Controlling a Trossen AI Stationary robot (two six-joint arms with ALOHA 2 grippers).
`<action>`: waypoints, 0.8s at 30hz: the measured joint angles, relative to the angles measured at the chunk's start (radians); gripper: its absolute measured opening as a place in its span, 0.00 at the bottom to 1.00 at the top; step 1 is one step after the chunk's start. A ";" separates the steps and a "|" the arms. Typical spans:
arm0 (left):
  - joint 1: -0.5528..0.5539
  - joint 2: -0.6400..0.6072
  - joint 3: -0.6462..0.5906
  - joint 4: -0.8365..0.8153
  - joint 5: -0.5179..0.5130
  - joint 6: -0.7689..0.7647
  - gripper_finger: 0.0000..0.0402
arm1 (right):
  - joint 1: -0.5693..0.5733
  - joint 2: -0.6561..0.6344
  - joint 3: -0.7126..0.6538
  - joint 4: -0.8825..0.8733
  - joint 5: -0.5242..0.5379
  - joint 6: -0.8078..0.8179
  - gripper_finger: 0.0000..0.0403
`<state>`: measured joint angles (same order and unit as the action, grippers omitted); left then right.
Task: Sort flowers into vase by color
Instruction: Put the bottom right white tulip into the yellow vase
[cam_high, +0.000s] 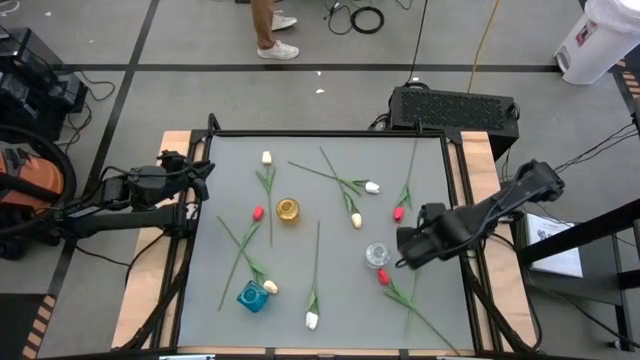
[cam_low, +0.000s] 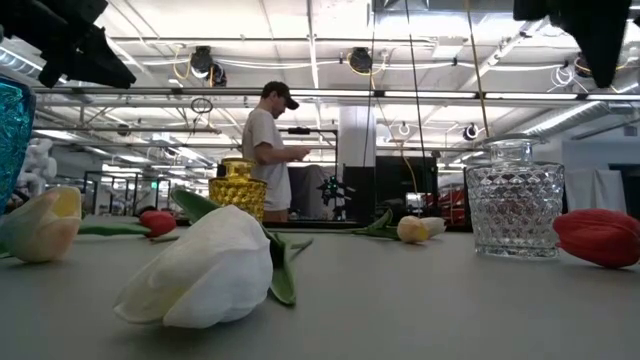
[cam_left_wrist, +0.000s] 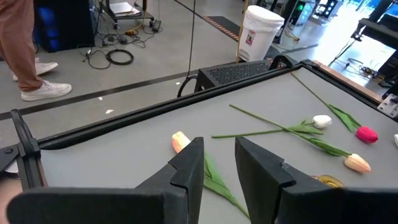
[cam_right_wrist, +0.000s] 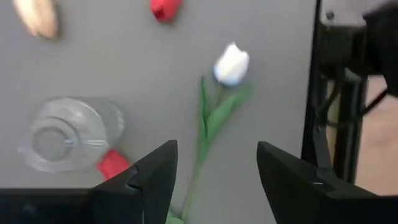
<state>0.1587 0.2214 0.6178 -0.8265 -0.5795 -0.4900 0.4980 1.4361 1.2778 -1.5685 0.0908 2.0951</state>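
Tulips in white, red and pale yellow lie scattered flat on the grey table (cam_high: 330, 150). Three vases stand among them: gold (cam_high: 288, 210), clear glass (cam_high: 377, 254) and blue (cam_high: 253, 296). My right gripper (cam_high: 410, 245) hangs open, pointing down, just right of the clear vase (cam_right_wrist: 68, 134). Below its fingers lie a white tulip (cam_right_wrist: 231, 64) and that tulip's stem; the arm hides the tulip's head in the high view. A red tulip head (cam_right_wrist: 113, 163) lies against the vase's foot. My left gripper (cam_high: 205, 180) waits at the table's left edge, its fingers (cam_left_wrist: 189, 168) a little apart with nothing between them.
A raised black frame (cam_high: 330, 133) runs round the table. A black case (cam_high: 455, 105) sits behind the far edge. A person (cam_low: 268, 150) stands beyond the table. There is bare table between the gold vase and the near edge.
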 joint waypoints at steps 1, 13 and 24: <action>0.000 0.000 0.000 0.000 0.000 0.000 0.24 | 0.006 0.015 0.000 0.006 -0.018 0.005 0.53; 0.000 0.000 0.000 0.000 0.000 0.000 0.24 | 0.054 0.110 -0.018 0.036 -0.085 -0.006 0.53; 0.000 0.000 0.000 0.000 0.000 0.000 0.24 | 0.051 0.025 -0.270 0.232 -0.094 -0.086 0.53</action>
<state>0.1588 0.2214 0.6178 -0.8261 -0.5796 -0.4897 0.5491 1.4610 1.0074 -1.3363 -0.0029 2.0087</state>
